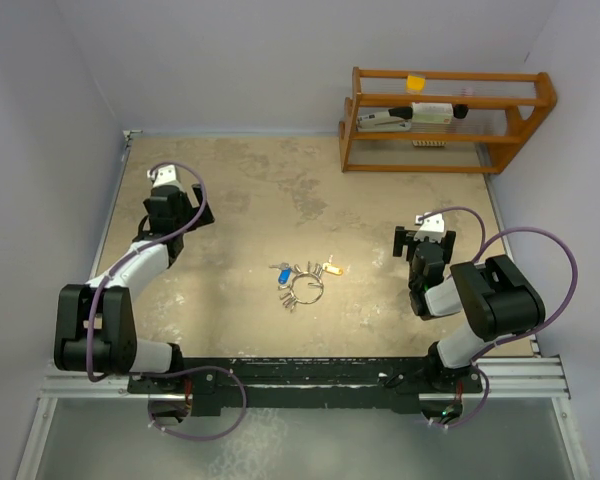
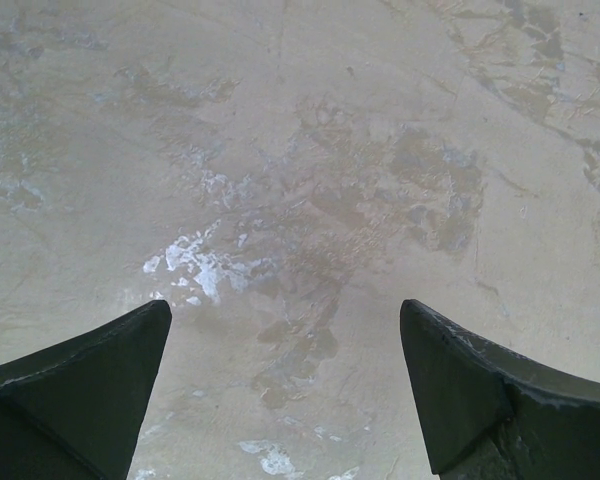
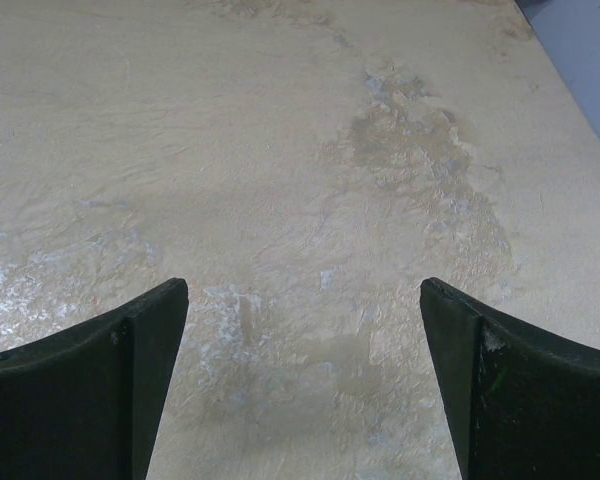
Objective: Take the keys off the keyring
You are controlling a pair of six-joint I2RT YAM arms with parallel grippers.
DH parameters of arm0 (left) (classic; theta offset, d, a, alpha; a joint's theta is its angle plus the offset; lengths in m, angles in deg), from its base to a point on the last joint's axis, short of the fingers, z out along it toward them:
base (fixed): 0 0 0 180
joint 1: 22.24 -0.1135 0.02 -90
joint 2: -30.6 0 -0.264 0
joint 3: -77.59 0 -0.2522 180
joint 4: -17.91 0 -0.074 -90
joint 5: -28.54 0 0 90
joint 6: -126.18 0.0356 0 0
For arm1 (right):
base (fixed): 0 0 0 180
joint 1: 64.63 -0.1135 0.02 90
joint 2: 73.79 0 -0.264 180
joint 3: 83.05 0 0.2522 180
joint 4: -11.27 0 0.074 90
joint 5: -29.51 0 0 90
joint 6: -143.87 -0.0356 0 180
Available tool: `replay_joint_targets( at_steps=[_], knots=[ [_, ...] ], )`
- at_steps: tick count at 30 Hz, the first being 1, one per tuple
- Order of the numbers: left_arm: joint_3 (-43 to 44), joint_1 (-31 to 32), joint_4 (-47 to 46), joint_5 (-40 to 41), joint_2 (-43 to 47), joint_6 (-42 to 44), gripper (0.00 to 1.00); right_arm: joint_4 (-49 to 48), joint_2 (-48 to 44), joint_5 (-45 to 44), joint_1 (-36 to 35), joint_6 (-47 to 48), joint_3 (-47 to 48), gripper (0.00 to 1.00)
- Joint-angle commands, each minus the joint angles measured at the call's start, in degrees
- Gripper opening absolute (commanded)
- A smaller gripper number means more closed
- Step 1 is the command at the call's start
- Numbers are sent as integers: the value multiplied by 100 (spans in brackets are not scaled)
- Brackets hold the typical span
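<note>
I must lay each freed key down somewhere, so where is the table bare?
Bare: the far middle, between the left gripper and the rack; the strip between the keys and the right gripper; the near strip before the rail. Crowded only at the centre, where keys bunch at the keyring.

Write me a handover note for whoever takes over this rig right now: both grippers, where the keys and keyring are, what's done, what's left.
Left gripper: open, empty, over bare table on the left, away from the job's things.
Right gripper: open, empty, over bare table on the right.
The keys lie bunched with the keyring mid-table, between the two arms. The blue-headed key is at the bunch's left, the yellow-orange-headed key at its right.
Done: nothing that shows. The keys look to be on the ring, though they are too small to be sure.
Left: grasp the ring and work each key off.
</note>
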Motion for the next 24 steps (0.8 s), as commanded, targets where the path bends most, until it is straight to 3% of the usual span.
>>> replay_joint_targets(
  at_steps=[1, 5, 8, 10, 13, 14, 16, 20, 24],
  knots=[
    [304, 12, -233, -147, 54, 44, 94, -255, -80, 19, 28, 32, 91, 100],
    [310, 9, -265, -263, 131, 101, 94, 289, -671, -155, -2, 244, 248, 100],
    [179, 9, -436, -299, 295, 76, 94, 2194, -1434, 231, -36, 253, 908, 100],
    [14, 9, -603, -296, 464, 48, 94, 2823, -1867, 567, -70, 36, 1219, 99],
    [-126, 9, -674, -329, 663, 106, 94, 3717, -2367, 1444, -286, -446, 1634, 81],
    [-122, 9, -659, -367, 686, 130, 100, 3986, -2428, 1638, -435, -581, 1781, 75],
    [-86, 22, -576, -451, 690, 142, 99, 4525, -2405, 1717, -918, -590, 2095, 67],
    [-45, 18, -560, -589, 615, 116, 99, 5367, -2149, 1788, -1791, -553, 2540, 58],
    [33, 27, -479, -586, 550, 90, 99, 5584, -2027, 1865, -2220, -853, 2457, 52]
  ],
)
